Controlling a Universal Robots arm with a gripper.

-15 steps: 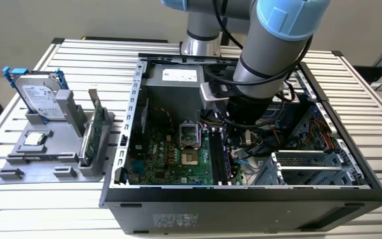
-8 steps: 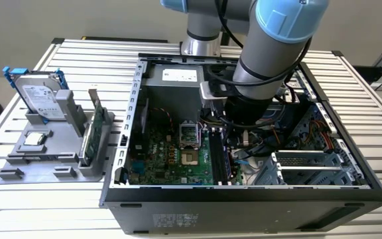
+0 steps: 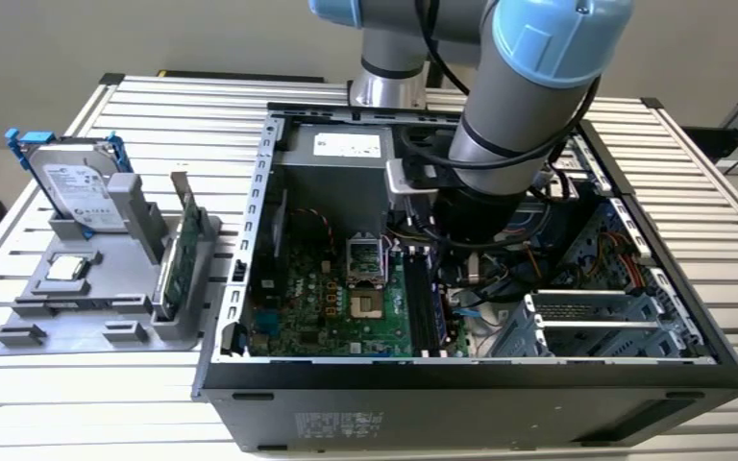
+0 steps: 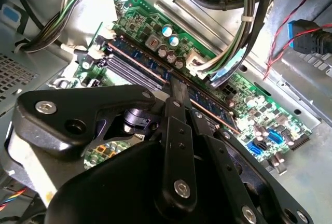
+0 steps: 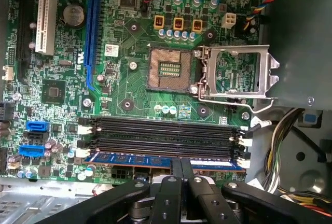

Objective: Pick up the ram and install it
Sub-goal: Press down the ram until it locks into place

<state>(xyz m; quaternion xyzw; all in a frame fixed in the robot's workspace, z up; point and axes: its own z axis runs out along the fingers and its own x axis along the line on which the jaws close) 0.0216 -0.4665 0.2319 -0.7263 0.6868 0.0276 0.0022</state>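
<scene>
1. The ram (image 5: 155,160) is a blue stick lying along the outermost of the memory slots (image 5: 163,136) on the motherboard (image 5: 129,89), inside the open computer case (image 3: 472,379) on the bench (image 3: 151,96).
2. The end effector (image 5: 181,175) stands over the middle of the ram, its two fingers (image 5: 176,168) drawn close together on either side of the stick's top edge. They look closed on it, with no gap of any width showing in either wrist view.
3. In the second wrist view the ram (image 4: 207,102) runs on past the end effector (image 4: 174,86) in line with the slot. Whether it is pressed fully home cannot be told from here.
4. The white latches (image 5: 245,142) at the slot ends look tipped outward, which suggests the stick is resting in the slot but not locked.
5. Risks, as a judgement:
   - Pushing at the middle alone could bow the stick or seat one end before the other, leaving it canted.
   - If the notch is off its key, more force could damage the slot or the board.
   - The bundled cables (image 4: 233,47) hang close beside the ram, so a sideways shift of the arm (image 3: 523,106) could snag them.
6. Beside the case, the grey holder (image 3: 100,288) carries a hard drive (image 3: 77,187) and an upright green card (image 3: 184,252).
</scene>
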